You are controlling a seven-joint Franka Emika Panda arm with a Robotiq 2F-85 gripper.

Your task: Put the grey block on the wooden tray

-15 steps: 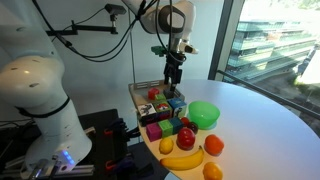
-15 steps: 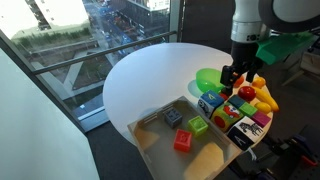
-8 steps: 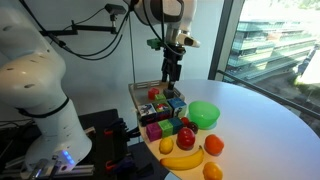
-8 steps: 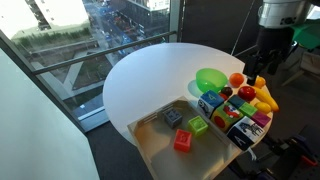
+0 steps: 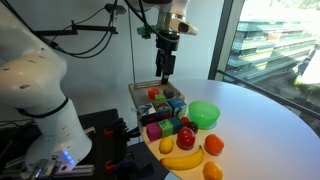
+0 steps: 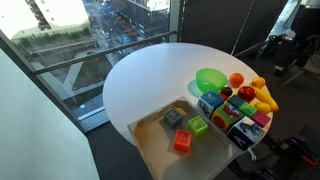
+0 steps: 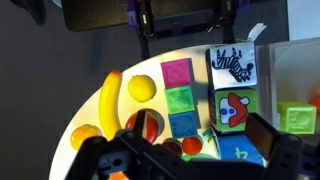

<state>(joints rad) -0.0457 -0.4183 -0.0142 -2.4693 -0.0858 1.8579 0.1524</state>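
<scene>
Hovering gripper (image 5: 162,73): hangs high over the wooden tray (image 5: 140,92) and the toys at the table's edge, touching nothing.
Pincer state: in the wrist view the gripper (image 7: 180,150) has its dark fingers (image 7: 275,148) spread wide apart, with nothing held between them.
Below the wrist: a column of coloured blocks (image 7: 180,100) in pink, green and blue, with picture cubes (image 7: 232,88) just beside it on the tray side.
Fruit: a banana (image 7: 108,100) and a lemon (image 7: 143,88) lie beside the column on its other side, near the table's rim.
Grey block (image 6: 172,117): lies inside the wooden tray (image 6: 150,138), on its floor and well below the gripper.
Tray neighbours: a green block (image 6: 197,126) and a red block (image 6: 183,141) lie in the same tray, near the grey block.
Tray position: sits at the table's edge, just beside the picture cubes (image 6: 225,112).
Green bowl (image 6: 210,78): stands upright past the cubes, farther onto the table, with a red fruit (image 6: 236,79) near it.
Table (image 6: 140,80): round and white.
Window (image 6: 60,40): glass behind the table, buildings outside.
</scene>
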